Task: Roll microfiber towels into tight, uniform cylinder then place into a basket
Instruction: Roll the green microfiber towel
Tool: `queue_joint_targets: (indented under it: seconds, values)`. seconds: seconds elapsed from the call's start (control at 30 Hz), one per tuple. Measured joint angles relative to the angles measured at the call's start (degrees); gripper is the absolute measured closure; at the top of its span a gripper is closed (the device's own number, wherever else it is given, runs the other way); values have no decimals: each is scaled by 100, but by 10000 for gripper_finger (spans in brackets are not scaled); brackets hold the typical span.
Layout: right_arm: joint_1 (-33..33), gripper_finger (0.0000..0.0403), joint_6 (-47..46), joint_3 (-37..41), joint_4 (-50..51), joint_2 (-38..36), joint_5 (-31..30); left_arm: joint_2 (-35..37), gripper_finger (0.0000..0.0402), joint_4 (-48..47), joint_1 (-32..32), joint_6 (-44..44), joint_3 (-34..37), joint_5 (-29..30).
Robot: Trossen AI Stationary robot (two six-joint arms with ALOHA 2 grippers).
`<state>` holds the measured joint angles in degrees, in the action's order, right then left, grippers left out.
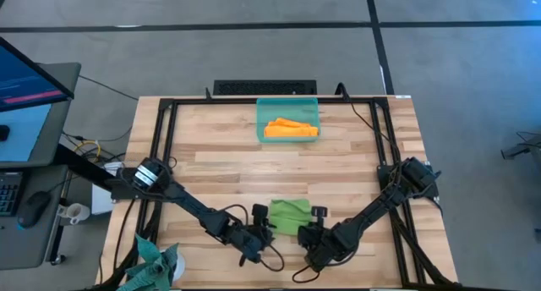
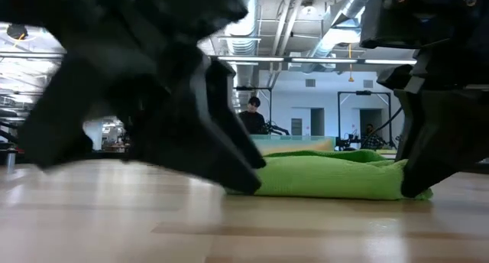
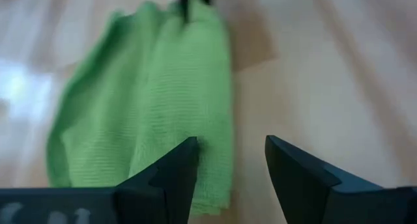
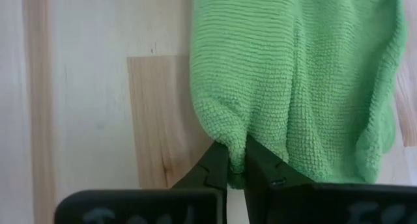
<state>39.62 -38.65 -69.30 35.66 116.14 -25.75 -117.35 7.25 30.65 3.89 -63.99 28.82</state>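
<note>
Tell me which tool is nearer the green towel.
Right. The right tool is shut on an edge of the green towel. The left tool stands open beside the opposite edge, gripping nothing.

Your low view: left arm (image 2: pixel 153 87) is a blurred dark mass, hiding the near end of the green towel (image 2: pixel 336 175); basket partly visible behind the towel.

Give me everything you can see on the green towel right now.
The green towel is lime microfiber with a fine looped weave, loosely folded into a lumpy, uneven bundle rather than a tight roll. It lies flat on the wooden table near the front edge, between both arms. The right tool is shut, pinching one edge. The left tool stands open at the opposite edge, one finger over the cloth, gripping nothing.
</note>
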Motion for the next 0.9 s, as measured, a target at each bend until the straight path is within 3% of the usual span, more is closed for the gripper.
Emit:
queue_joint_targets:
  seconds: [0.17, 0.33, 0.57, 0.73, 0.9]
  values:
    - [0, 364, 0, 3, -28, 0, 1, -6, 226, -224, -22, 77, -4, 503]
    - [0, 363, 2, 4, -26, 0, 3, -6, 226, -217, 26, 44, -5, 474]
    - [2, 364, 2, 4, -28, 0, 5, -3, 226, -234, 233, -666, -151, 1067]
    - [4, 363, 2, 4, -33, 0, 8, -92, 226, -378, -16, -398, -152, 381]
    - [6, 365, 6, 8, -57, 0, 12, -300, 226, -304, -257, -288, -164, 351]
